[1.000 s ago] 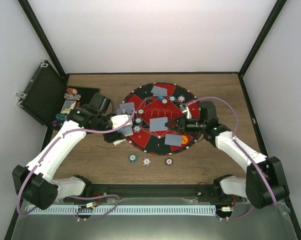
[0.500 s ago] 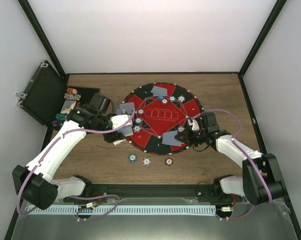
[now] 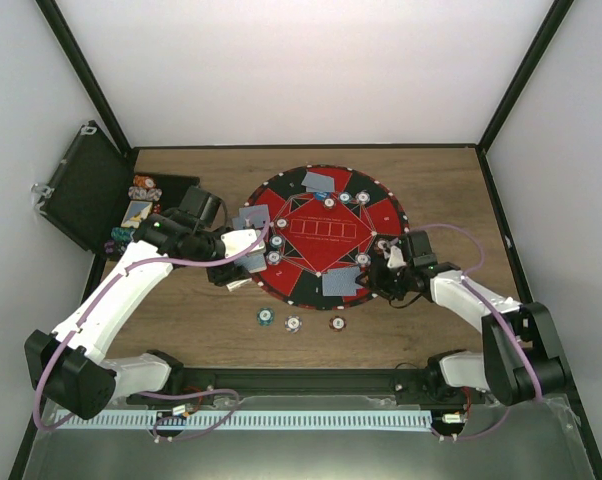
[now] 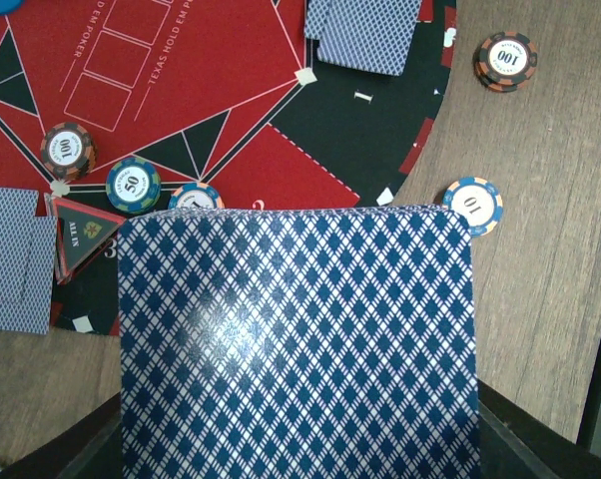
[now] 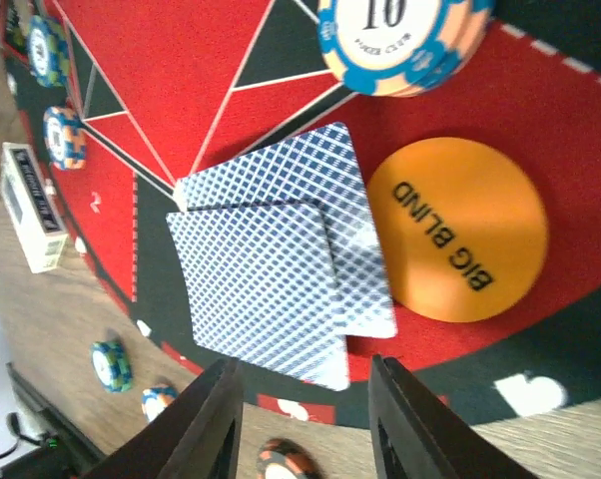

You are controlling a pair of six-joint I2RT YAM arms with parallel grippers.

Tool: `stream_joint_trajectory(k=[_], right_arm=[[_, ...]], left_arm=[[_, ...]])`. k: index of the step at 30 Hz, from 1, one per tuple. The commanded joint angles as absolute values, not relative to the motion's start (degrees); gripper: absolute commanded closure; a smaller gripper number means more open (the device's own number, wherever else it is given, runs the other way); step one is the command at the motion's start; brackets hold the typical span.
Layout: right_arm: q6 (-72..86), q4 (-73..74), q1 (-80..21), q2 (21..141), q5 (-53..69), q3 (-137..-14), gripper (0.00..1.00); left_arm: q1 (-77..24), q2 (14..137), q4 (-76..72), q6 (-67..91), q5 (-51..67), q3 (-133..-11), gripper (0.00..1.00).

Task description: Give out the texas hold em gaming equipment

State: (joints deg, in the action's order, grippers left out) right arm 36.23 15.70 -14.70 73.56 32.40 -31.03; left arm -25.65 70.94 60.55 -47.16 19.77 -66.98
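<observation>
Mostly deck (image 4: pixel 299 339) filling view, left claw (image 3: pixel 249 252) hidden behind, mat (image 4: pixel 181 100) cropped

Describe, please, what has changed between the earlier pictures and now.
The right end effector carried a card across the mat to its near-right edge and is just letting it go onto another card. The left end effector, its deck and the chips stayed put.

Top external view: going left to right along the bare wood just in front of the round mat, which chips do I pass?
Teal chip → pale blue-and-white chip → dark red chip.
</observation>
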Motion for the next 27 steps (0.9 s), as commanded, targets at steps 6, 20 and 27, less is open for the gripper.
stream_joint_trajectory(k=[6, 20, 27], right_arm=[[34.78, 24.56, -14.31, 68.17, 20.72, -37.83, 0.56], [52.27, -3.66, -37.02, 76.93, 42.47, -48.72, 0.13], [54.70, -10.69, -43.42, 86.00, 46.32, -55.60, 0.13]], left_arm=[[-25.54, 70.40, 60.47, -47.75, 21.52, -67.23, 0.89], [-25.53, 70.34, 60.78, -47.55, 22.24, -67.93, 0.89], [-25.57, 70.21, 61.24, -47.67, 22.37, -68.27, 0.89]])
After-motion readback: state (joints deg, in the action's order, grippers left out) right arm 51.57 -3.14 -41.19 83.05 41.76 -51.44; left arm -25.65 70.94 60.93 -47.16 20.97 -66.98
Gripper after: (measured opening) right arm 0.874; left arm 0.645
